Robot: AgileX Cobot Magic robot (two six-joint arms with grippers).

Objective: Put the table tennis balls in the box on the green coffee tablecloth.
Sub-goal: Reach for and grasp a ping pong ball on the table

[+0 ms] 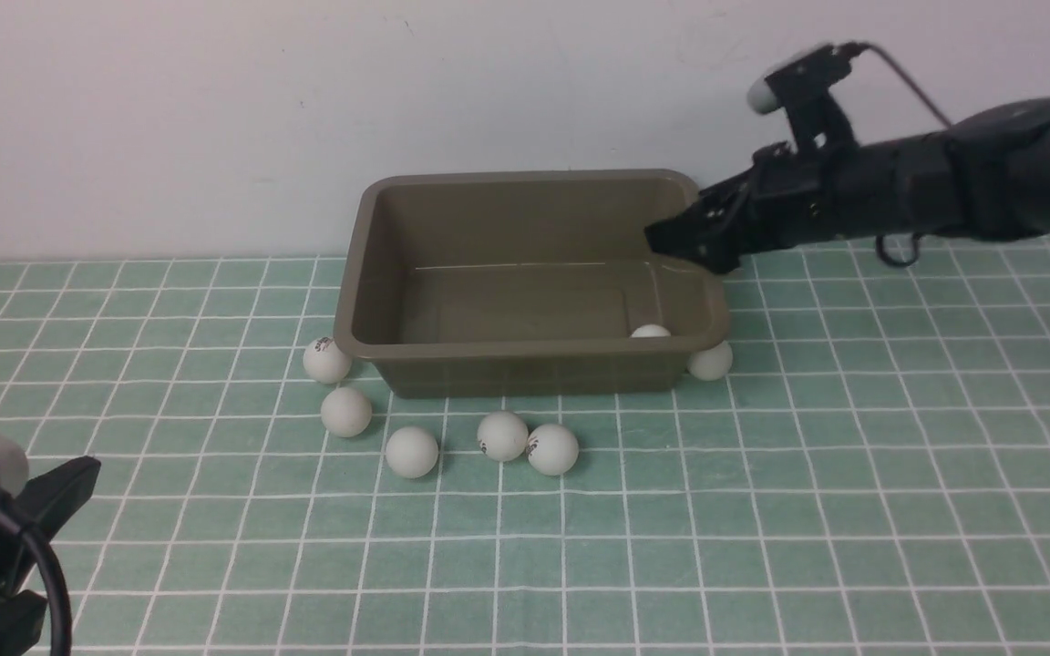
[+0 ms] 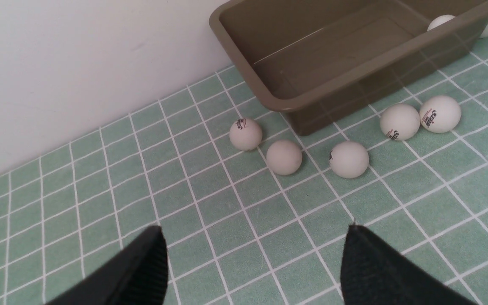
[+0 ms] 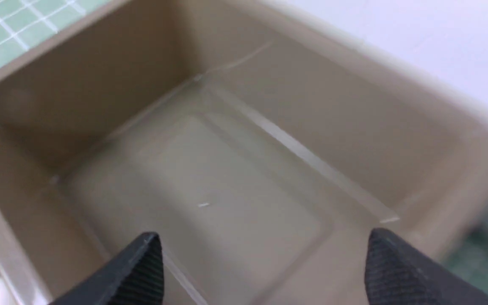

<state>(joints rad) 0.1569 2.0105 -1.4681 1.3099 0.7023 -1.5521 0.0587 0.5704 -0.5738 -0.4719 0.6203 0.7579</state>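
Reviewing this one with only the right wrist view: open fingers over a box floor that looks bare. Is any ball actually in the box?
Observer: Yes, one ball sits in the near right corner of the box, outside your frame.
Operator: How many lie outside?
Observer: Six on the tablecloth: a lone ball beside that same corner, and five balls around the near left corner and front.
Operator: And the other arm?
Observer: The left gripper is open and empty, at the near left, short of those balls.
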